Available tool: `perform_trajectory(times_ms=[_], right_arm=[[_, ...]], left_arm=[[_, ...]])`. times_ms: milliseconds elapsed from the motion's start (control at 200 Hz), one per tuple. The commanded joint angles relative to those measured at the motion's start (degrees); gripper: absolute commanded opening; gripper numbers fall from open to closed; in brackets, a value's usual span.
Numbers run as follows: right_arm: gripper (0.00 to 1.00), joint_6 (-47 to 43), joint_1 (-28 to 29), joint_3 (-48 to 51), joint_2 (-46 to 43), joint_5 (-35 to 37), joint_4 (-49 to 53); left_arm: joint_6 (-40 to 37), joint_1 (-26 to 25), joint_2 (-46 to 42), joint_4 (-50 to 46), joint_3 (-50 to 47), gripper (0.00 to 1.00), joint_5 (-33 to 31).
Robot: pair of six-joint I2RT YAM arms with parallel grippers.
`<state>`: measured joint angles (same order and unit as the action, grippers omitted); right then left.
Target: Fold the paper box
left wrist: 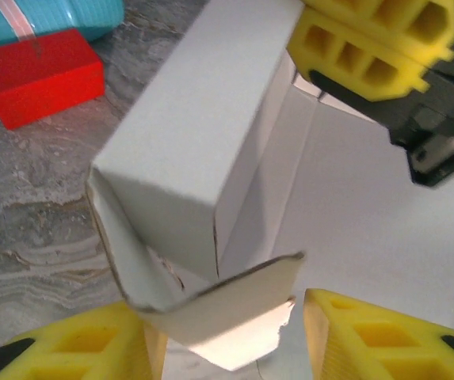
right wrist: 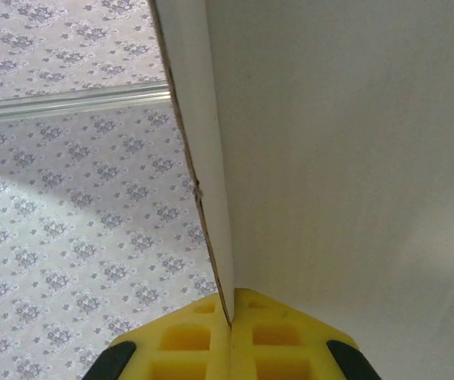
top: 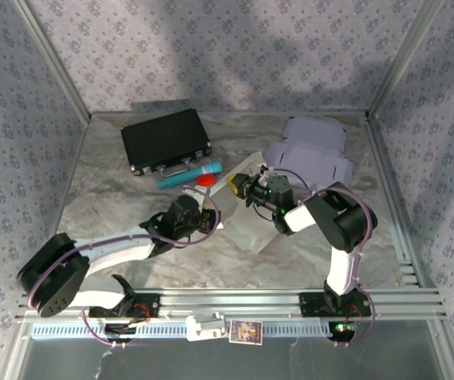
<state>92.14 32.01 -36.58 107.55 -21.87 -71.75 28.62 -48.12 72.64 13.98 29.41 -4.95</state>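
the box [top: 250, 226] sits at the middle of the counter [top: 108, 198], between the two grippers. it is part folded. in the left wrist view the box [left wrist: 195, 134] has one side wall raised and a corner formed, with a wide panel lying flat beside it. a short flap [left wrist: 227, 309] at the near corner curls loose and is not tucked in. no closed shape is visible yet.

judgement: roughly the first third is done. what is left is to raise the other walls, tuck the corner flaps and close the lid.

right gripper [right wrist: 230, 332]: clenched on the edge of a box panel [right wrist: 330, 158], holding that panel upright. in the top view the right gripper [top: 241, 187] is at the far side of the box.

left gripper [left wrist: 227, 332]: the jaws stand apart with the curled flap spanning the gap. whether they press on the flap cannot be told. in the top view the left gripper [top: 204, 209] is at the box's left side.

other items: a red block [left wrist: 40, 75] and a teal tube [top: 189, 175] lie just beyond the box toward the far edge. a black case [top: 165, 141] lies near the far left corner. a second, flat blank [top: 314, 150] lies at the far right corner, well apart from the work.
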Motion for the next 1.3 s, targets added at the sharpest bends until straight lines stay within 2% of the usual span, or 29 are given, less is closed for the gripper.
perform_trajectory(times_ms=[0, 160, 230, 325, 390, 475, 660, 1299], right_arm=[[0.00, 0.2, -0.4, 0.3, -0.2, 0.1, 2.2], [0.00, -0.2, -0.6, -0.3, -0.7, -0.1, 2.8], [0.00, -0.1, -0.7, -0.4, -0.6, 0.0, 2.7], [0.00, 0.0, -0.7, -0.3, -0.7, -0.1, 2.6], [0.00, 0.1, -0.6, -0.3, -0.8, -0.2, 2.4], [0.00, 0.1, -0.5, -0.4, -0.8, -0.4, 2.6], [0.00, 0.2, -0.5, -0.5, -0.3, -0.6, 2.6], [0.00, 0.7, -0.3, -1.2, 0.1, -1.0, 2.4]], left_arm=[[-3.2, 0.2, -5.8, -3.2, -1.8, 0.49, 7.7], [-1.8, 0.0, -13.7, -7.4, -5.1, 0.49, 9.8], [-1.5, 0.2, -15.9, -8.6, -6.5, 0.47, 8.6], [-0.7, 2.7, -16.2, -9.4, -7.6, 0.35, 6.2], [-0.4, 6.4, -14.6, -5.1, -9.0, 0.31, 8.1], [-1.4, 9.9, -10.6, 0.9, -9.0, 0.31, 10.9], [-2.9, 10.9, -1.8, 7.6, -4.9, 0.35, 19.7], [-3.8, 11.8, 8.1, 13.0, -0.1, 0.30, 22.1]])
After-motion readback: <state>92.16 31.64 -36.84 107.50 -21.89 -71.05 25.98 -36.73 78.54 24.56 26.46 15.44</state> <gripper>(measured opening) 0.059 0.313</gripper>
